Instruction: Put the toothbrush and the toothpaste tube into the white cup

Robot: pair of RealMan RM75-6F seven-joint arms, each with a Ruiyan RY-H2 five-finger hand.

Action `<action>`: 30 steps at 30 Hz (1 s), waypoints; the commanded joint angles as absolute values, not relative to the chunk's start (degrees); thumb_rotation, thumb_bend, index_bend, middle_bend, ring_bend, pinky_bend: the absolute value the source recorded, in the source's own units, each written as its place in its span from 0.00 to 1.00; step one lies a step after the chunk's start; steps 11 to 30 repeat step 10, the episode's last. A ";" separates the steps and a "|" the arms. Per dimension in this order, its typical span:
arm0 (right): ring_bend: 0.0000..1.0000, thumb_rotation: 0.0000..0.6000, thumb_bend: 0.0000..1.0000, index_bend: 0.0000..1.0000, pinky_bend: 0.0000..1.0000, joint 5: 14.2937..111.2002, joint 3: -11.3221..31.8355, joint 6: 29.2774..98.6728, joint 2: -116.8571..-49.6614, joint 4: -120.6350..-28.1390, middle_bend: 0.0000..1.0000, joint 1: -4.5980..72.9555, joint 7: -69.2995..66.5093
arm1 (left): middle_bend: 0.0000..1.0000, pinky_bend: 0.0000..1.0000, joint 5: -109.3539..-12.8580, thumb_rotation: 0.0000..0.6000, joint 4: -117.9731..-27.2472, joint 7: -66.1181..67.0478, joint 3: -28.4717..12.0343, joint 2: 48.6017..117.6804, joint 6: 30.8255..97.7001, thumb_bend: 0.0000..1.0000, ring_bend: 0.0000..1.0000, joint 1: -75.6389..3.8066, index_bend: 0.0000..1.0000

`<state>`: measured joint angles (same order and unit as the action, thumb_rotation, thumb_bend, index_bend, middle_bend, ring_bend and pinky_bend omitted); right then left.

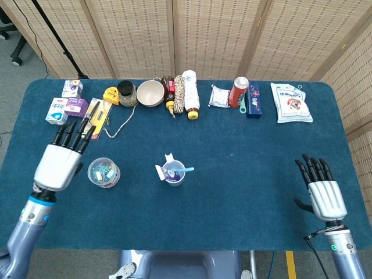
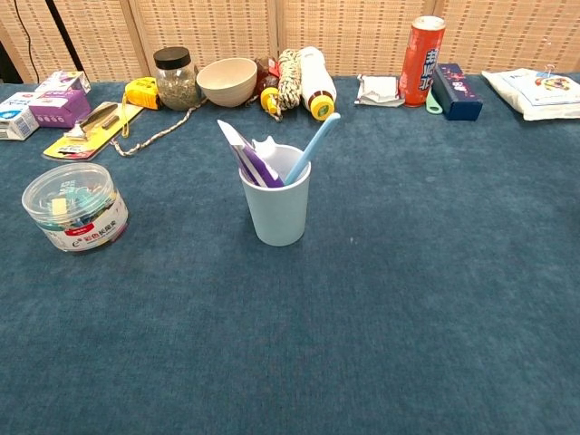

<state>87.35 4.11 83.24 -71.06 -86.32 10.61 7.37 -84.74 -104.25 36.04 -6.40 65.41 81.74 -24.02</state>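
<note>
The white cup [image 1: 173,174] [image 2: 276,207] stands upright in the middle of the blue table. A light blue toothbrush [image 1: 187,170] [image 2: 312,146] leans out of it to the right. A white and purple toothpaste tube [image 1: 162,170] [image 2: 246,159] sticks out of it on the left. My left hand [image 1: 58,161] hovers over the table's left side with its fingers stretched out, holding nothing, well left of the cup. At the front right, my right hand [image 1: 321,192] is held flat, fingers straight, and empty. Neither hand shows in the chest view.
A clear round tub of small items [image 1: 103,172] [image 2: 76,207] sits just right of my left hand. Along the far edge stand boxes [image 1: 65,107], a razor pack [image 1: 91,118], a jar [image 2: 174,78], a bowl [image 1: 150,92], bottles [image 1: 190,93], a red can [image 2: 422,47] and a packet [image 1: 291,102].
</note>
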 commanded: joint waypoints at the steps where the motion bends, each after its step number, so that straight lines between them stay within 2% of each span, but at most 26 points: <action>1: 0.00 1.00 0.00 0.00 0.00 87.65 4.98 85.02 -71.76 -85.46 0.00 10.05 7.70 | 0.00 0.10 -80.05 1.00 -102.43 21.62 -1.72 62.78 84.85 0.07 0.00 -15.61 0.00; 6: 0.00 1.00 0.00 0.00 0.00 88.25 4.96 85.86 -71.28 -85.56 0.00 9.74 7.29 | 0.00 0.09 -80.76 1.00 -97.58 9.70 0.55 64.83 87.13 0.07 0.00 -10.82 0.00; 10: 0.00 1.00 0.00 0.00 0.00 88.64 5.16 87.17 -70.66 -85.80 0.00 9.22 7.35 | 0.00 0.04 -82.44 1.00 -94.20 5.21 1.56 66.40 87.78 0.07 0.00 -9.00 0.00; 30: 0.00 1.00 0.00 0.00 0.00 88.64 5.16 87.17 -70.66 -85.80 0.00 9.22 7.35 | 0.00 0.04 -82.44 1.00 -94.20 5.21 1.56 66.40 87.78 0.07 0.00 -9.00 0.00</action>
